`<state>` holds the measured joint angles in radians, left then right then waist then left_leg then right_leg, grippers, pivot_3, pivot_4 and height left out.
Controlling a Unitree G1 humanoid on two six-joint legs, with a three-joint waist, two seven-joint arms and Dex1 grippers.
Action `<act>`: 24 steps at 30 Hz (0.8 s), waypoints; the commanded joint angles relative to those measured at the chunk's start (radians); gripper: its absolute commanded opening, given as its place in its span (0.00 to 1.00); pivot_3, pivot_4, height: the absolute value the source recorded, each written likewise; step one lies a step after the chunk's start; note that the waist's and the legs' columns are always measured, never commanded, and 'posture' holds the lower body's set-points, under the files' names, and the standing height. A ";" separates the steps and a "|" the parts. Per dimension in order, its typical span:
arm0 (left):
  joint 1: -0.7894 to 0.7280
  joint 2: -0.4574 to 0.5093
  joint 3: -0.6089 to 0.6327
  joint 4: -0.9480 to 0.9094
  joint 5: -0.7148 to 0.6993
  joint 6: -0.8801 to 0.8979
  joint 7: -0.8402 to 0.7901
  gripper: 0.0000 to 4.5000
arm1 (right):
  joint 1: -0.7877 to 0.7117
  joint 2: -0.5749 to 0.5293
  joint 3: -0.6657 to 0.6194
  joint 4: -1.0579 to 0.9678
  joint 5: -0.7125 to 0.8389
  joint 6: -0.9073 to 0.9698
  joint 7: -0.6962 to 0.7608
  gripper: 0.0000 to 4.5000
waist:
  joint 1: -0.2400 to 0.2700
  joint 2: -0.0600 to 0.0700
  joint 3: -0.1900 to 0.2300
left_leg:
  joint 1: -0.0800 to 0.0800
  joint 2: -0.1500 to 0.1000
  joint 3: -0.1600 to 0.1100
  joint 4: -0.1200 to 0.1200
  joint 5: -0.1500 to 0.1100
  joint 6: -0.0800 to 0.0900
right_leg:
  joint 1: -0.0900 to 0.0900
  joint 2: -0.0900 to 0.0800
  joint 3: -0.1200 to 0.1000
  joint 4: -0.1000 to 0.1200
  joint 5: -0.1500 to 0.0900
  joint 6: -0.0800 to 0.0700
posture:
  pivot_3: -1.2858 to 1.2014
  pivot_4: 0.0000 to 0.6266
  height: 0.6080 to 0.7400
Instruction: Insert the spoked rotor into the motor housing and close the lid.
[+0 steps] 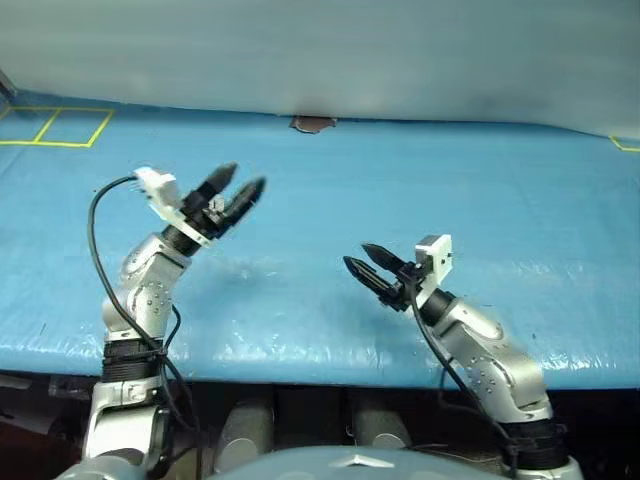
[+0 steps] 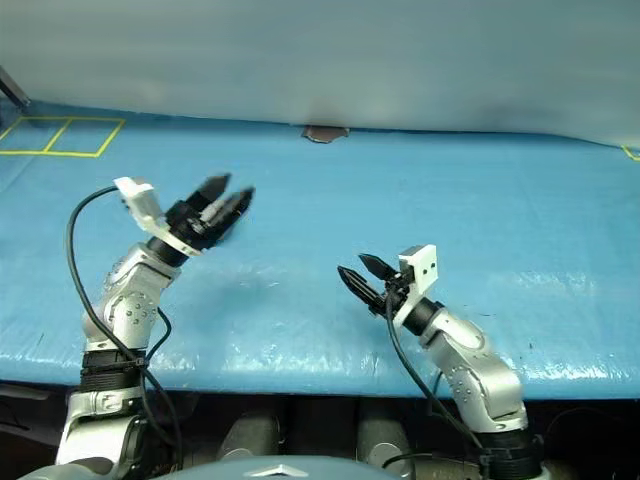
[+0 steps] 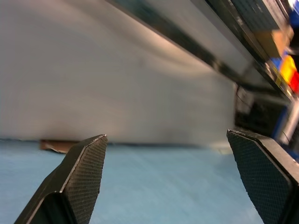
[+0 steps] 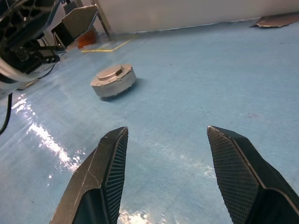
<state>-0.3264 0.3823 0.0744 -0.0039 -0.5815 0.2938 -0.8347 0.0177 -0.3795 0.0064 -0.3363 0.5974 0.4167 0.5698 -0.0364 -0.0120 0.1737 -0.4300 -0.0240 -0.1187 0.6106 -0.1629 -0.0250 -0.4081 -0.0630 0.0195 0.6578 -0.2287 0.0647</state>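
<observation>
housing shut on the blue table, both arms raised and empty

motor housing (image 4: 113, 80) sat closed on the blue table (image 1: 520, 230) as seen in the right wrist view, a low round grey drum with its lid (image 4: 112, 72) lying flat on top, plain pale face up and a small raised hub at the centre. it stood alone and well apart from the right gripper (image 4: 168, 177), whose two black fingers were spread with nothing between them. in the head views that gripper pointed roughly level toward the left arm, above the table near its front edge.

left gripper (image 1: 232, 193) was lifted off the surface and angled up and inward, its fingers parted wide and holding nothing; in its own wrist view only the pale back wall (image 3: 117, 93) and the far table edge lay between the pads. the housing could not be made out in the head views, where the left arm appeared to stand in front of that part of the table.

no spoked rotor was lying loose on the table anywhere in view. judging from the shut lid and the two empty grippers, the rotor was most likely already inside and the task looked finished or very nearly so. whether the lid was fully seated could not be told from this distance.
</observation>
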 commanded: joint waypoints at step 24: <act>0.005 0.063 -0.260 0.092 0.257 -0.149 -0.245 1.00 | -0.023 -0.089 0.012 0.005 -0.205 -0.069 0.062 0.96 | 0.015 0.000 0.000 | -0.001 0.000 0.001 0.000 0.000 0.000 | -0.001 -0.001 0.000 0.000 0.000 0.000 | 0.52 0.24 1.00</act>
<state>-0.3051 0.4435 -0.2071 0.1116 -0.3196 0.1653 -1.0766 0.0040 -0.4728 0.0312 -0.3163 0.3819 0.3714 0.6280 -0.0213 -0.0121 0.1740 -0.4308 -0.0239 -0.1181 0.6104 -0.1631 -0.0247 -0.4093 -0.0642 0.0191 0.6577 -0.2290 0.0646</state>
